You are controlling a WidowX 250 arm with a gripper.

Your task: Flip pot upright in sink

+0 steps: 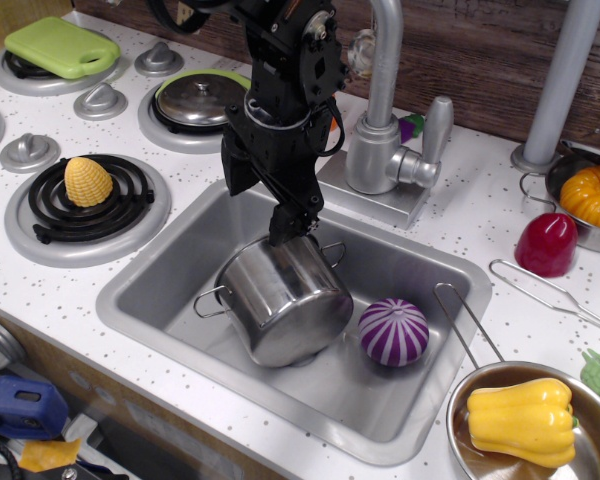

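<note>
Nearest the viewer, at the counter's front right, a long-handled steel pan [580, 455] holds a glossy yellow bell pepper [521, 420]. Far left, a ridged yellow corn piece [87, 182] stands on a black coil burner [42, 210]; behind it a flat green cutting board [60, 46] covers another burner, and a domed steel lid [196, 98] sits on a third. The sink [160, 295], a rectangular silver-grey basin with rounded corners and a raised rim, is recessed in the white speckled counter [480, 225]. Inside it the pot [283, 302], a shiny stainless cylinder with two small wire loop handles, lies tilted toward the viewer on the basin floor, left of centre. The black arm descends steeply from above, and its gripper [290, 232] meets the pot's upper rear edge; the fingers are spread open, the left one in plain view above the pot. Just right of the pot, apart from it, rests a purple striped ball [394, 331]. Behind the basin rises a matt grey faucet [385, 120]. Farther right lie a dark red plastic piece [547, 243] and an orange pumpkin-shaped piece [592, 196] in a steel bowl.
</note>
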